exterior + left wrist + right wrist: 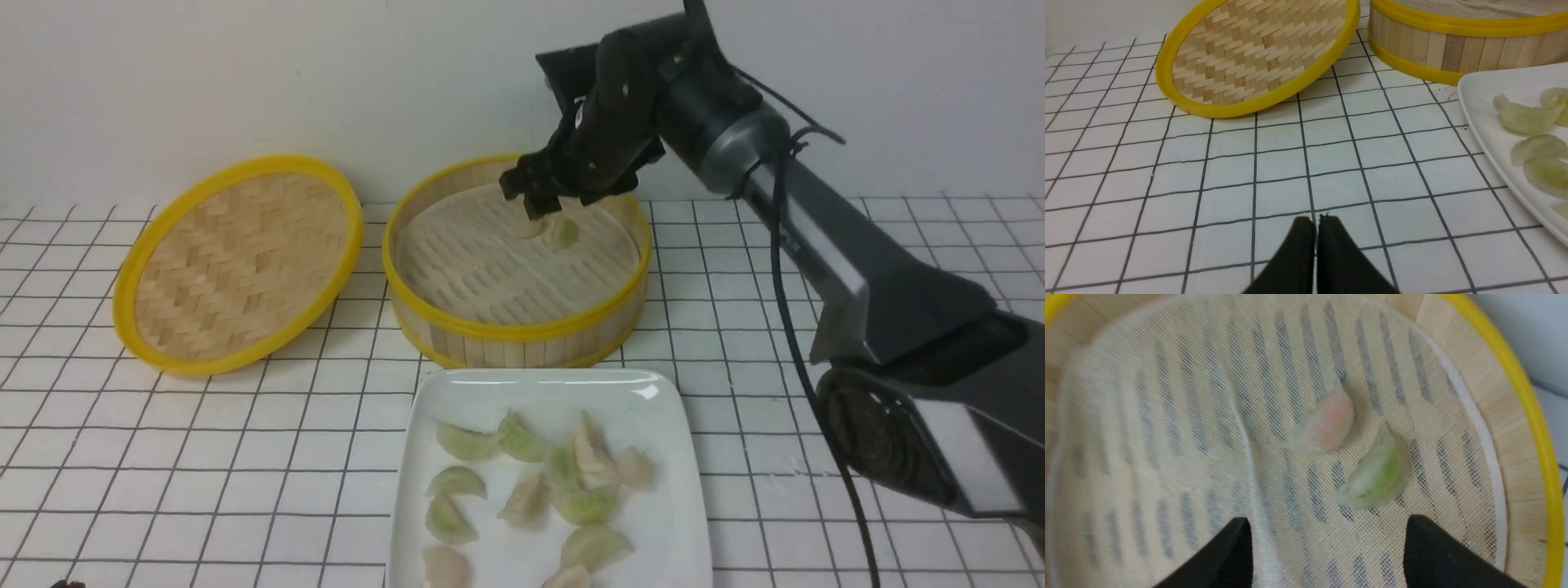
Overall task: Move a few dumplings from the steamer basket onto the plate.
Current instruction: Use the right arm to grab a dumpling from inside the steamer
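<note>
Front view: your plate point(669, 523) runs off the lower edge, cropping two dumplings point(445, 569); the right gripper point(539, 200) partly covers a pinkish dumpling point(532, 229) in the steamer basket point(514, 331).

A: What stands behind it all?
B: A plain wall point(245, 73), off-white, smooth and bare, running across the whole far side.
A: And underneath?
B: A white worktop point(204, 457), ruled in thin dark lines that make even squares, like tiling. It stretches from the near edge to the foot of the wall, and from left to right.
A: How is the light?
B: Soft and even, and shadows on the worktop are faint.
</note>
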